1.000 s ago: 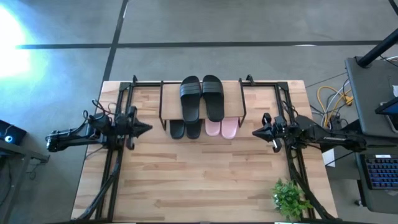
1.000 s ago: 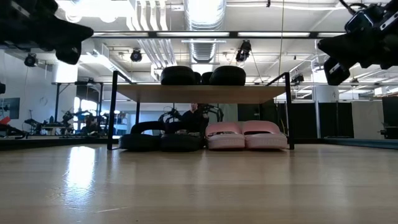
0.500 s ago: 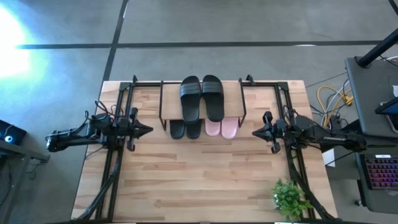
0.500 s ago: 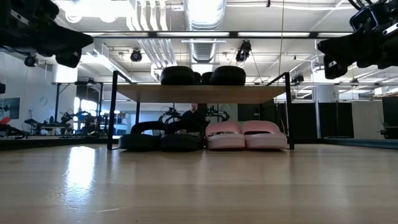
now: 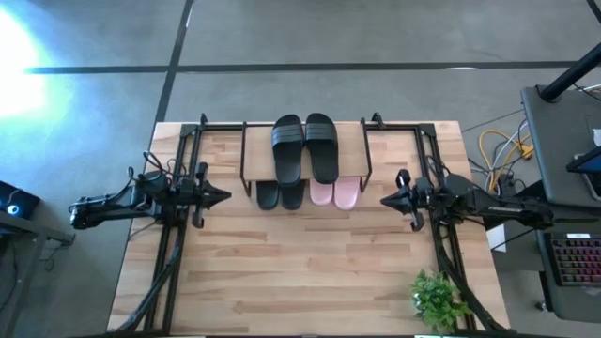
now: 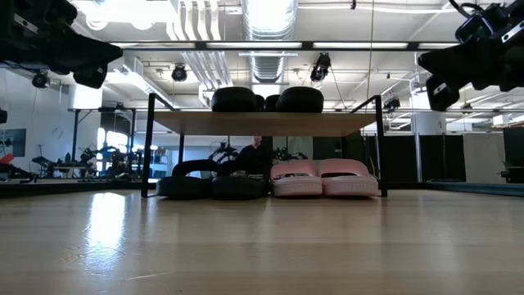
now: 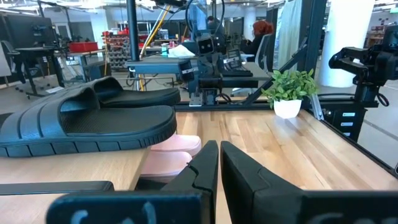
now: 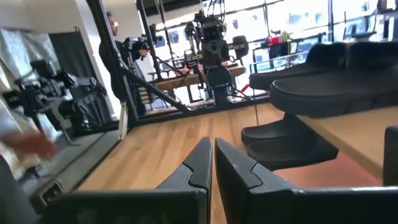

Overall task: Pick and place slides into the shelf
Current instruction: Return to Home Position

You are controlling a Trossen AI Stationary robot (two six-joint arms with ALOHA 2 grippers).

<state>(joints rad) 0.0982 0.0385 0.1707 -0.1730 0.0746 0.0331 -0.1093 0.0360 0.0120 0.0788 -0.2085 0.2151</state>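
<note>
Left gripper [image 5: 223, 195]: its fingers [image 7: 205, 167] are pressed together with nothing between them. It hangs above the left side of the table [image 5: 300, 272], pointing inward toward the shelf [image 5: 351, 150] and well apart from it.

Right gripper [image 5: 385, 199]: its fingers [image 8: 196, 165] are likewise closed on nothing. It hangs over the table's right side, facing the left gripper, with its tip near the shelf's right legs but not touching them.

The shelf stands between the two grippers, at the back middle of the table. On its top board the upper black slides [image 5: 304, 148] lie side by side, touching each other. Beneath the board, on the tabletop, are the lower black slides [image 5: 280, 195] on the left and the pink slides [image 5: 334, 194] on the right. The ends of both pairs stick out past the board's front edge.

A small potted plant [image 5: 437, 299] stands at the table's front right corner.
</note>
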